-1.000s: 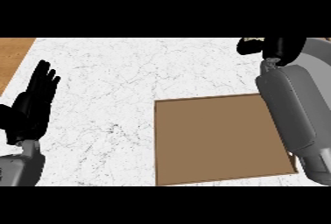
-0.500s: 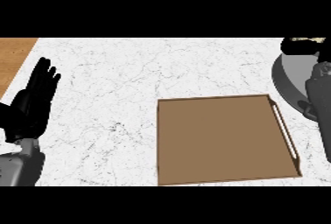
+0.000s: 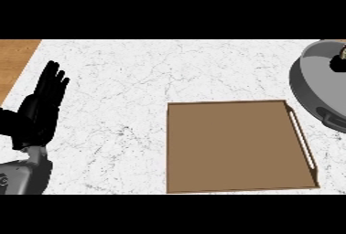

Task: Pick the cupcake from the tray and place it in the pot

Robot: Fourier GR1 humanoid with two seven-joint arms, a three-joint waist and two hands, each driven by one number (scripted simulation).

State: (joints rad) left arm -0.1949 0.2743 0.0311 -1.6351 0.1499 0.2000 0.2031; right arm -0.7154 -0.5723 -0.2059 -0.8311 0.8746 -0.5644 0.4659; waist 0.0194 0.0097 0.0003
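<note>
The brown tray lies flat on the white marble counter with nothing on it. A grey pot stands at the right edge, partly cut off. Over it is the cupcake, still in my right hand, half out of the picture. My left hand rests open at the far left, fingers up, well away from tray and pot. Of my right hand only the dark fingertips show, at the right edge over the pot.
A pale handle bar runs along the tray's right side. The pot's dark side handle points toward the tray's right corner. A strip of wooden surface borders the counter at the upper left.
My right forearm has drawn out of the picture at the right, uncovering the pot, but my fingertips still show over it with the cupcake. The view has shifted slightly. The left hand has stayed put.
</note>
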